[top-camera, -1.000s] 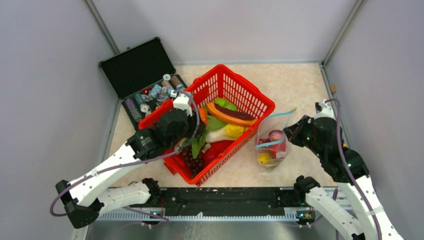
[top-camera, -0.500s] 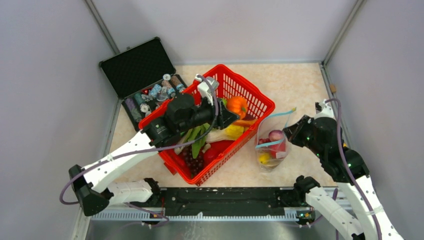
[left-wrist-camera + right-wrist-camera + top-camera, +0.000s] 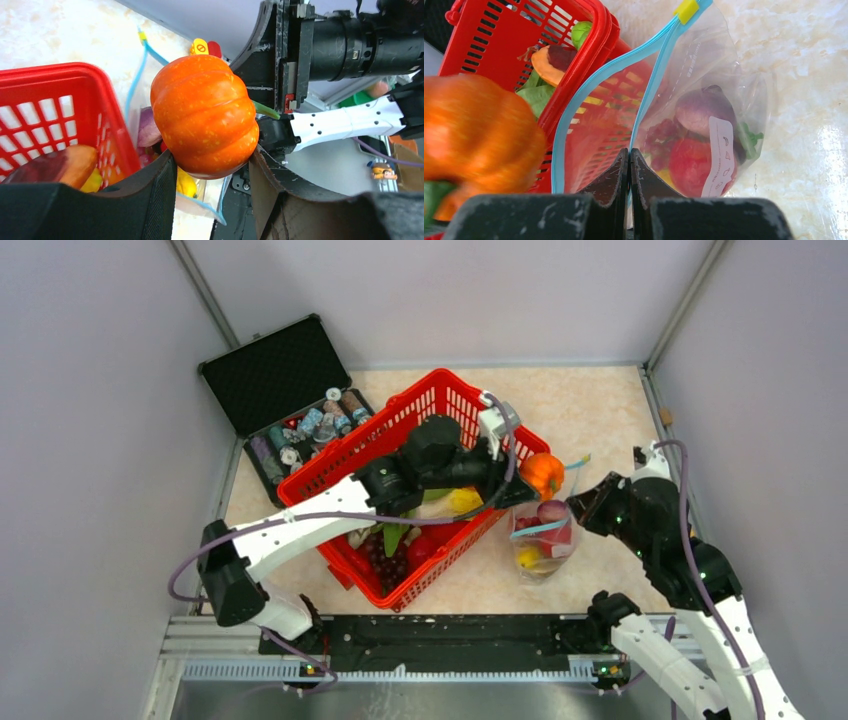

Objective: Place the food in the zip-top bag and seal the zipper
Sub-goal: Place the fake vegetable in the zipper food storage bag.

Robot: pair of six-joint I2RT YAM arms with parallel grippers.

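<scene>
My left gripper (image 3: 522, 480) is shut on an orange toy pumpkin (image 3: 542, 473) and holds it in the air just above the mouth of the zip-top bag (image 3: 545, 540); the pumpkin sits in the middle of the left wrist view (image 3: 204, 115). The clear bag stands open to the right of the basket, with a purple onion (image 3: 705, 109), a red fruit (image 3: 691, 165) and a yellow piece inside. My right gripper (image 3: 629, 156) is shut on the bag's light-blue zipper (image 3: 651, 85) edge and holds the mouth open.
The red lattice basket (image 3: 500, 425) with more toy food sits mid-table, touching the bag. An open black case (image 3: 275, 375) of small bottles stands at the back left. Grey walls close in on three sides.
My left arm has lifted the pumpkin out of the basket and carried it right, to above the bag's mouth. The right gripper has kept its hold on the bag.
</scene>
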